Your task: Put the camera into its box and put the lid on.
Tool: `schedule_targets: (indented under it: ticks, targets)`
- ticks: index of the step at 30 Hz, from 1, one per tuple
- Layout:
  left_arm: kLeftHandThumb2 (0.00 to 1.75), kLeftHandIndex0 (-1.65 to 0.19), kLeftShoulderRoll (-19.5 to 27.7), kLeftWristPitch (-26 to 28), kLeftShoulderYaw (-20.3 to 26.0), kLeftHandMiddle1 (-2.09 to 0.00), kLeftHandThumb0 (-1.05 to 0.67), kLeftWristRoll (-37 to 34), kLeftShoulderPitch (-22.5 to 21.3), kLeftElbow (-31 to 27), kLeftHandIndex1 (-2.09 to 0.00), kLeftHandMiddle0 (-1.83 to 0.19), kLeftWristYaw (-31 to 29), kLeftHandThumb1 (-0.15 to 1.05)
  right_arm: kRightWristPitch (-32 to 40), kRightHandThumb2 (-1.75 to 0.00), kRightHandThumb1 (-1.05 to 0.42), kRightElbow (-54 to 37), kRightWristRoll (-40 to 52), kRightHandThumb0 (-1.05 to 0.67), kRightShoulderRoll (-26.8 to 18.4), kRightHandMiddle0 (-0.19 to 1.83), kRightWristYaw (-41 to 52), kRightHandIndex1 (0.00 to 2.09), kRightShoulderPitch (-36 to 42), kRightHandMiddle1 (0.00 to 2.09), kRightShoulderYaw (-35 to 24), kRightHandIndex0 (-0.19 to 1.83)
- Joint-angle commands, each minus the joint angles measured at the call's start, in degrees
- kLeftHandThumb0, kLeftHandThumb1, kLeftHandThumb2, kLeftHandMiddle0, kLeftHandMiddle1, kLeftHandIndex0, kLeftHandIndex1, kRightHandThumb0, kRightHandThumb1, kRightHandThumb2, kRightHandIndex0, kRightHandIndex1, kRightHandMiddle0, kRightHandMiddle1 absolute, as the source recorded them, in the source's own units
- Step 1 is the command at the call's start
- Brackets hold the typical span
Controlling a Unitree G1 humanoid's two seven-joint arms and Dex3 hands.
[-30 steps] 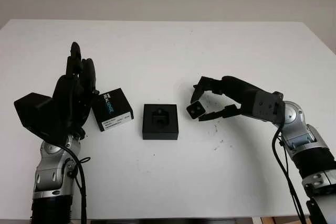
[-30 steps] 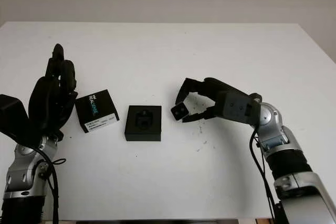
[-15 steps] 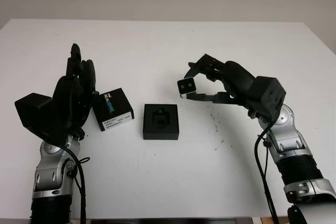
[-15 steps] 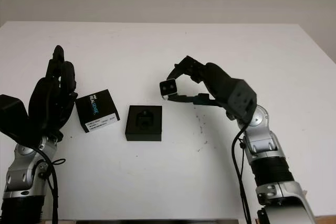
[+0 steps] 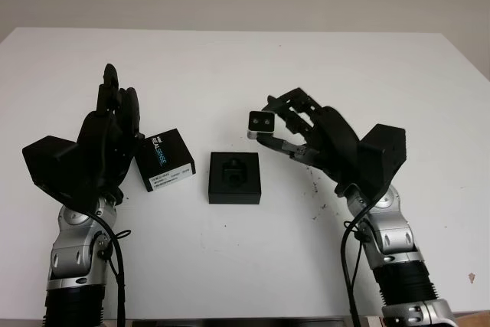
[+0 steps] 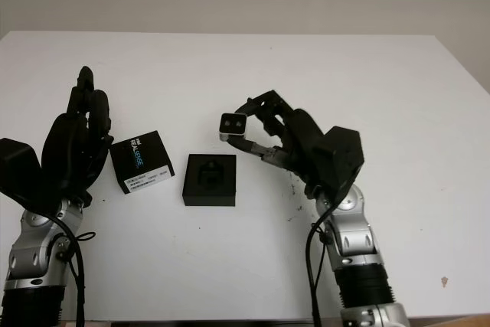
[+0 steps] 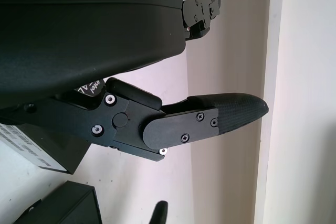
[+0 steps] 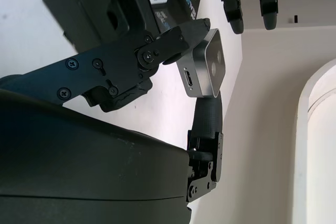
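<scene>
A small silver camera (image 5: 259, 122) with two lenses (image 8: 208, 73) is pinched in my right hand (image 5: 269, 128), held in the air above and just right of the open black box (image 5: 233, 177). The box sits mid-table, its foam cutout showing (image 8: 112, 15). Its black lid (image 5: 167, 159) with a printed label lies to the box's left. My left hand (image 5: 115, 124) is open and upright, close beside the lid's left edge without holding it.
The white table (image 5: 245, 67) stretches back to a pale wall. A few small dark specks (image 5: 315, 186) mark the surface under my right hand.
My right hand has lifted the camera off the table and carried it left, from right of the box to above the box's right edge. The left hand, lid and box stayed put.
</scene>
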Motion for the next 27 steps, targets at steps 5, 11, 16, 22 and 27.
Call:
schedule_targets:
  ticks: [5,11,16,22,27]
  targets:
    - [0.62,0.19,0.28,-0.22,0.14,0.0,-0.72,-0.08,-0.25,-0.24,0.0,0.19,-0.21,1.05,1.56,-0.05,-1.04,-1.23,0.35,-0.42,1.7,0.14,0.65,0.03,1.11,1.85,1.21,0.12]
    - [0.64,0.19,0.2,-0.11,0.11,0.0,-0.73,-0.15,0.13,-0.73,0.0,0.19,-0.22,1.05,3.57,-0.05,-1.03,-1.28,-1.03,-0.39,1.6,0.17,0.76,0.04,2.08,1.8,2.57,0.13]
    - [0.65,0.19,0.25,-0.2,0.13,0.0,-0.72,-0.11,0.18,-0.65,0.0,0.19,-0.25,1.05,3.4,-0.05,-1.02,-0.09,-1.49,-0.39,1.4,0.19,1.14,0.05,1.7,1.78,2.81,0.14]
    - [0.65,0.19,0.28,-0.08,0.04,0.0,-0.72,-0.02,0.17,-0.71,0.0,0.19,-0.25,1.05,2.95,-0.04,-1.0,1.79,-2.61,-0.42,1.35,0.21,1.73,0.06,0.84,1.77,3.5,0.15]
    - [0.66,0.19,0.39,-0.4,0.05,0.0,-0.71,-0.02,0.21,-0.6,0.0,0.19,-0.49,1.05,2.52,-0.05,-0.99,3.32,-3.05,-0.43,1.56,0.23,1.81,0.06,0.34,1.75,3.41,0.16]
